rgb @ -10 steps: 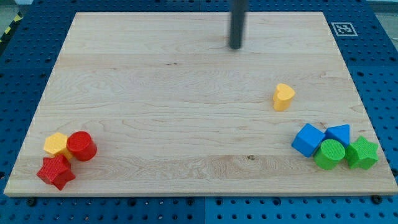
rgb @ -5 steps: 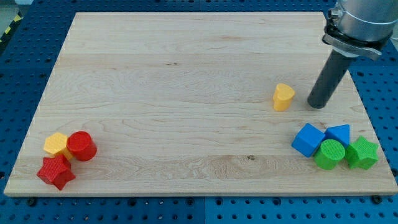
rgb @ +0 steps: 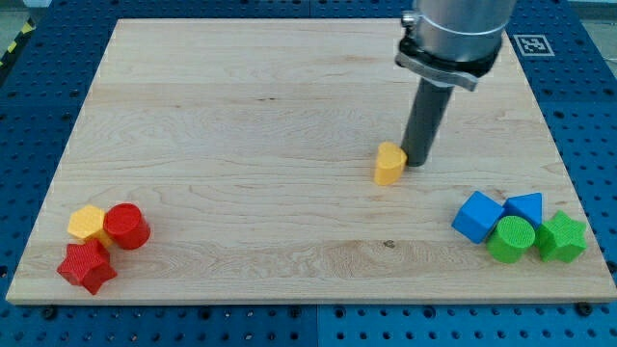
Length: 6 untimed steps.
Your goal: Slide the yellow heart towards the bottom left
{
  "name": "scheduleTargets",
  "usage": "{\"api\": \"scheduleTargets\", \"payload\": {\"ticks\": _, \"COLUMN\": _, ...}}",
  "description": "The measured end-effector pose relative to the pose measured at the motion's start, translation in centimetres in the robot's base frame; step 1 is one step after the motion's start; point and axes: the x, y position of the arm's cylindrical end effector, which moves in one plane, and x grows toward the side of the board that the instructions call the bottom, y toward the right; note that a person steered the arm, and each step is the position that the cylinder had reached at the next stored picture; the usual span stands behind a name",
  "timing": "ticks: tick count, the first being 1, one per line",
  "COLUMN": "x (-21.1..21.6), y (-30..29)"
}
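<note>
The push looks under way: my tip (rgb: 415,162) sits against the upper-right side of the small yellow heart-shaped block (rgb: 388,165), which lies right of centre on the pale wooden table (rgb: 241,145). There are no jaws to open or close, only the straight dark rod. The next move, I judge, calls for pressing on diagonally toward the view's bottom left, staying behind the heart so it does not slip off sideways.
</note>
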Motion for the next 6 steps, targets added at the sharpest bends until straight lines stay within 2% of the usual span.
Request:
{"api": "scheduleTargets", "payload": {"ticks": 2, "x": 0.1, "y": -5.7}}
{"api": "scheduleTargets", "payload": {"ticks": 6, "x": 1.5, "y": -3.7}}
